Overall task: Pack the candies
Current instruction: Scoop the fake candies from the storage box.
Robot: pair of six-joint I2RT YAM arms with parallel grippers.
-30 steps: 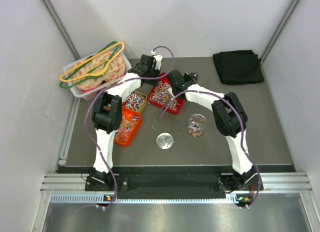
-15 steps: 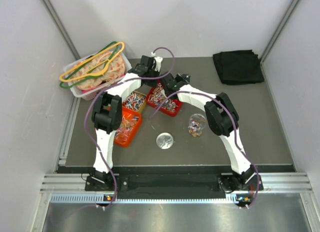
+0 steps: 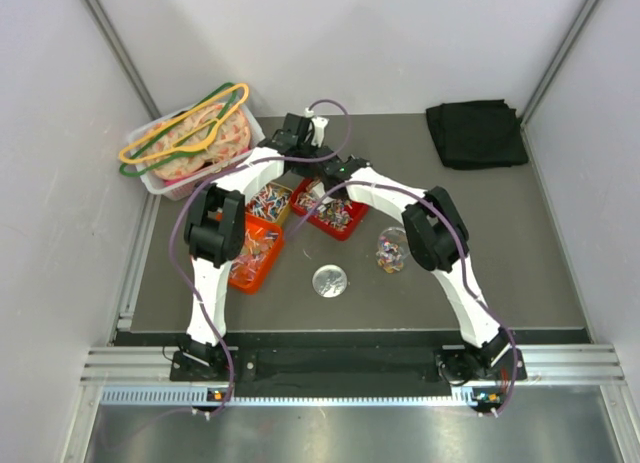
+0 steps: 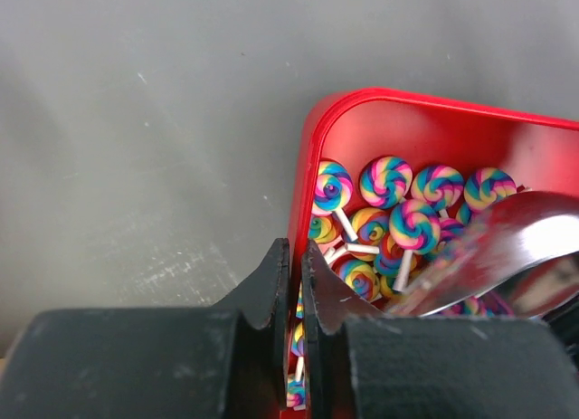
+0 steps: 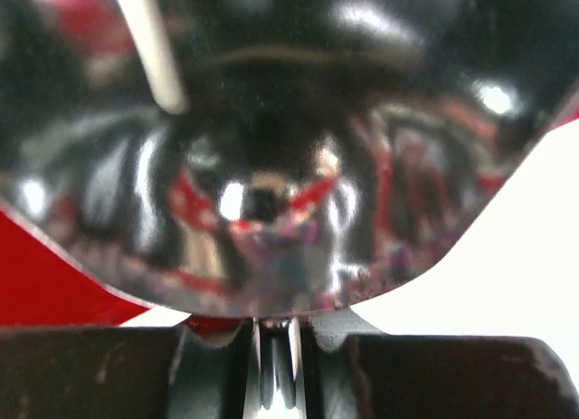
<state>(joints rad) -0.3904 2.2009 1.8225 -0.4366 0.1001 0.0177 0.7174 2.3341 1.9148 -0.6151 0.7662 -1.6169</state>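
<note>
Two arms meet over a red tray [image 4: 434, 129] of candies [image 4: 387, 182], small swirled lollipops on white sticks heaped in its corner. More sweets fill the neighbouring trays on the worktop [image 3: 500, 243].

The likeliest trouble from here is a spill. The metal scoop [image 5: 271, 166] hangs low over the heap, and its handle looks thin. A loaded bowl could twist in the grip and shed lollipops onto the worktop before they reach the clear jar [image 3: 393, 251], which stands well apart beside its lid [image 3: 330, 281]. The scoop also works close to the other arm, so a push toward that corner could knock the steadying grip. That could drag the tray askew or tip it.

The left arm's fingers [image 4: 280, 279] are all but closed, pinching the tray's rim between them near the corner, one finger outside the wall and one inside among the candies. The right arm's fingers [image 5: 312, 360] are likewise nearly shut, clamped on the narrow handle of the scoop. Its mirrored bowl fills the right wrist view, so whether it carries any candies cannot be told.
</note>
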